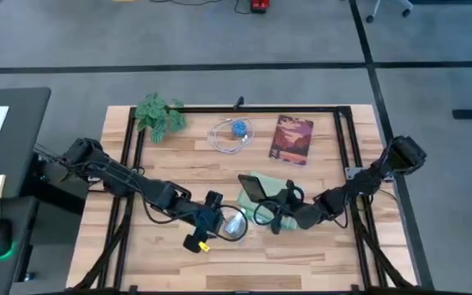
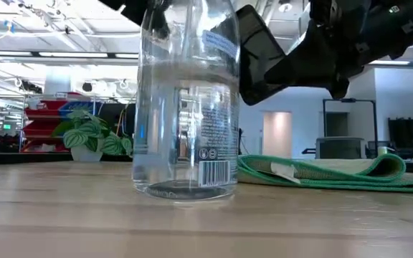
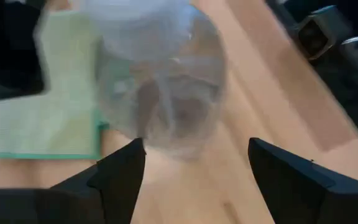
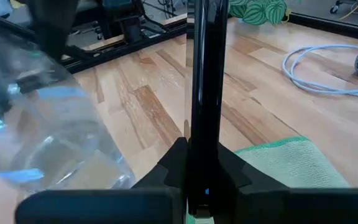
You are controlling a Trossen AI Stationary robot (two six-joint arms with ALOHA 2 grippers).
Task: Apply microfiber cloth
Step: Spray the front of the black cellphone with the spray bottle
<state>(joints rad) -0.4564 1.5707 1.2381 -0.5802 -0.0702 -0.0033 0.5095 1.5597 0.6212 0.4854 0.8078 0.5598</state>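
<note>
Two dark, slender, many-jointed arms, each looped with thin black cable along its links. Left gripper [image 1: 206, 223] black and boxy, marked by a small yellow tab at its lower end; fingers [image 3: 120, 177] matte black, broad and wedge-shaped. Right gripper [image 1: 279, 206] likewise black, angular and blocky.

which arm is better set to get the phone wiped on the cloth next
Right, likely. The right tool is shut on the thin black phone just above the pale mint-green microfiber cloth; the left tool is open beside the clear plastic bottle.
</note>
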